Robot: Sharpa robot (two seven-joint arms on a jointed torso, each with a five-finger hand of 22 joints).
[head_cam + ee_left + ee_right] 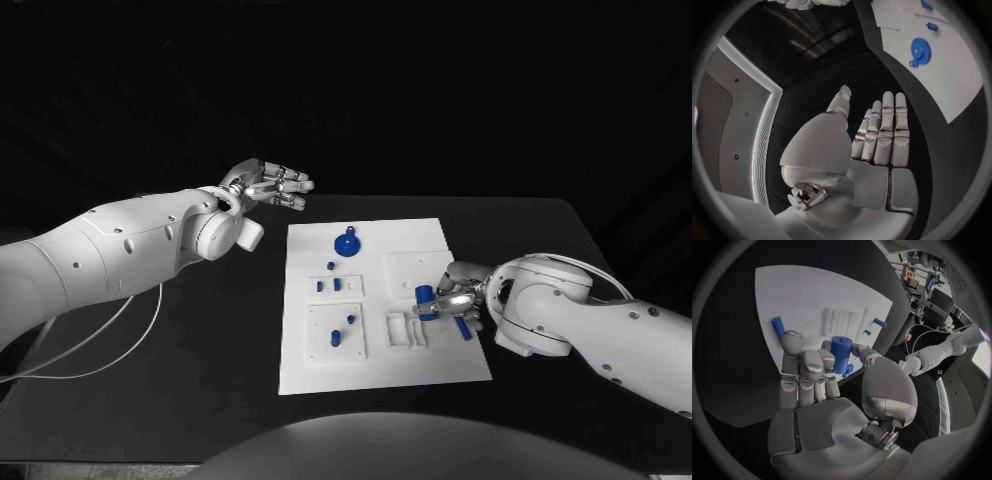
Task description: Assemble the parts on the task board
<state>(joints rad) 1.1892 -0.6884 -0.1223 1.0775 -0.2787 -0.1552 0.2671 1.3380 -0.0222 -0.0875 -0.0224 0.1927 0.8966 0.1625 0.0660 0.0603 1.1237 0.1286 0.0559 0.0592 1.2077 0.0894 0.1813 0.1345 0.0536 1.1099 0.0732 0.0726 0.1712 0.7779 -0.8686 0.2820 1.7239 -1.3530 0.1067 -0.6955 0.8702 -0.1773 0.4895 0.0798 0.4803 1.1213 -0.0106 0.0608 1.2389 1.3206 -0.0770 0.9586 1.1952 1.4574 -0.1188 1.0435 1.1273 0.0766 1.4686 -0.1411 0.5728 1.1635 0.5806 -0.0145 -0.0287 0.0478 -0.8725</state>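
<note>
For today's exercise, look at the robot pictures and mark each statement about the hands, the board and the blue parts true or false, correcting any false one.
1. The right hand holds a blue cylinder. True.
2. The left hand rests on the task board. False: it hovers off the board's far left corner, over the black table, holding nothing.
3. A blue gear lies on the far part of the board. True.
4. The left hand's fingers are curled into a fist. False: they are stretched out straight, side by side.
5. A loose blue peg lies on the board beyond the right hand's fingertips. True.
</note>
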